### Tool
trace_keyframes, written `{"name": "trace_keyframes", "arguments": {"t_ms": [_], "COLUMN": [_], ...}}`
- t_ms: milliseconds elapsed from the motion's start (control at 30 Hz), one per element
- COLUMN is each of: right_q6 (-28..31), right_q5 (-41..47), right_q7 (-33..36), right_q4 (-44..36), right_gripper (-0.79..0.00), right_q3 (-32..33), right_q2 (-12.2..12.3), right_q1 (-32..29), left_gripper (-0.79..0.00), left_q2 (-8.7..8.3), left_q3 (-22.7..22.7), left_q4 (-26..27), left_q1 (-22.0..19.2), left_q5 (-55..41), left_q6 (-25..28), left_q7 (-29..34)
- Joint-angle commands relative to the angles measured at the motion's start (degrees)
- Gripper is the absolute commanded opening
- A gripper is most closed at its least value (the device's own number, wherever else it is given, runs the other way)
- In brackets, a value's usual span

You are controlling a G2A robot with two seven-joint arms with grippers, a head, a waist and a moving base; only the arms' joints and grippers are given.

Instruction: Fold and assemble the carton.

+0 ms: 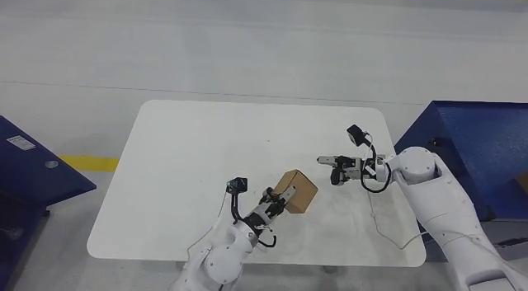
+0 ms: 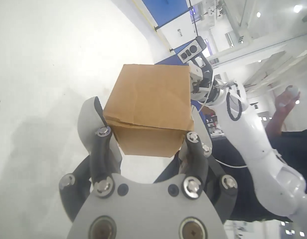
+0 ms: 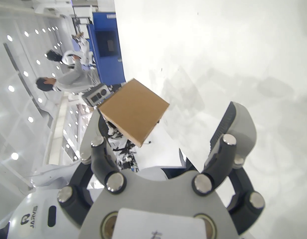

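Both arms wear glossy white rounded shells: left arm (image 1: 223, 262), right arm (image 1: 433, 188). A black camera (image 1: 357, 134) rides each wrist on a stalk, and a black cable (image 2: 233, 119) loops alongside. The left end effector (image 2: 146, 115) and right end effector (image 3: 166, 115) share grey fingers (image 3: 243, 125), black ribbed pads (image 3: 224, 123) and silver screws (image 3: 203, 182).

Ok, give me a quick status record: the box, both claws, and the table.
box: brown cardboard, folded into a closed cube shape, one seam showing in the left wrist view
box position: on the half of the table nearer the robot; cannot tell whether it rests on the surface or is lifted
left claw: shut on the box, one finger on each side
right claw: open, empty, apart from the box and pointing toward it
table: white, rounded corners
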State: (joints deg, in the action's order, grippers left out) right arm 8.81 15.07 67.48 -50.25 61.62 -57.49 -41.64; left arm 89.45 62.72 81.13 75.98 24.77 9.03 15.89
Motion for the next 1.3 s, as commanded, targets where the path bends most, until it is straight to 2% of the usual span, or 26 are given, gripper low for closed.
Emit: {"name": "trace_keyframes", "arguments": {"t_ms": [0,133,333,367,433,467,500,700,900,967,1000,1033,1067,1100,1133,1233,1267], "right_q6": [0.62,1.16,1.16,1.16,1.16,1.16,1.16,1.16,1.16,1.16,1.16,1.16,1.16,1.16,1.16,1.16,1.16], "right_q5": [1.66,2.27,2.27,2.27,2.27,2.27,2.27,2.27,2.27,2.27,2.27,2.27,2.27,2.27,2.27,2.27,2.27], "right_q7": [-0.12,0.59,0.59,0.59,0.59,0.59,0.59,0.59,0.59,0.59,0.59,0.59,0.59,0.59,0.59,0.59,0.59], "right_q4": [-0.16,-0.86,-0.86,-0.86,-0.86,-0.86,-0.86,-0.86,-0.86,-0.86,-0.86,-0.86,-0.86,-0.86,-0.86,-0.86,-0.86], "right_gripper": [0.0,0.0,0.0,0.0,0.0,0.0,0.0,0.0,0.0,0.0,0.0,0.0,0.0,0.0,0.0,0.0,0.0], "right_q3": [1.43,2.12,2.12,2.12,2.12,2.12,2.12,2.12,2.12,2.12,2.12,2.12,2.12,2.12,2.12,2.12,2.12], "right_q2": [0.31,0.56,0.56,0.56,0.56,0.56,0.56,0.56,0.56,0.56,0.56,0.56,0.56,0.56,0.56,0.56,0.56], "right_q1": [-0.82,-1.59,-1.59,-1.59,-1.59,-1.59,-1.59,-1.59,-1.59,-1.59,-1.59,-1.59,-1.59,-1.59,-1.59,-1.59,-1.59], "left_gripper": [-0.785,-0.785,-0.785,-0.69,-0.385,-0.037,0.0,0.0,0.0,-0.022,-0.154,-0.465,-0.551,-0.757,-0.785,-0.785,-0.785], "left_q2": [0.0,0.16,0.12,0.08,0.02,-0.02,-0.05,-0.77,-1.97,-2.3,-2.43,-2.55,-2.59,-2.56,-2.5,-2.46,-2.46], "left_q3": [0.37,1.03,1.4,1.64,1.77,1.92,2.08,4.93,8.39,8.6,8.36,7.63,6.56,5.27,3.66,-0.41,-0.41], "left_q4": [-1.46,-4.84,-8.82,-9.42,-10.35,-10.86,-11.31,-11.29,-4.3,-0.59,1.38,3.6,5.2,6.82,8.27,9.54,9.54], "left_q1": [-0.73,-2.44,-4.51,-4.73,-5.14,-5.28,-5.43,-5.08,-1.72,-0.41,0.48,1.21,2.1,2.84,3.29,3.31,3.31], "left_q5": [-3.23,-11.7,-13.65,-13.96,-14.0,-14.25,-14.36,-14.78,-11.13,-6.08,-2.39,2.82,7.21,11.53,15.39,26.4,26.4], "left_q6": [-0.24,-0.24,-1.36,-1.57,-2.1,-2.29,-2.4,-2.22,-2.12,-2.38,-2.88,-3.05,-3.43,-4.42,-4.98,-5.8,-5.8], "left_q7": [1.82,6.23,5.83,5.59,5.31,5.11,4.83,2.77,-0.58,-4.17,-7.02,-10.35,-13.06,-15.93,-17.95,-21.99,-21.99]}}
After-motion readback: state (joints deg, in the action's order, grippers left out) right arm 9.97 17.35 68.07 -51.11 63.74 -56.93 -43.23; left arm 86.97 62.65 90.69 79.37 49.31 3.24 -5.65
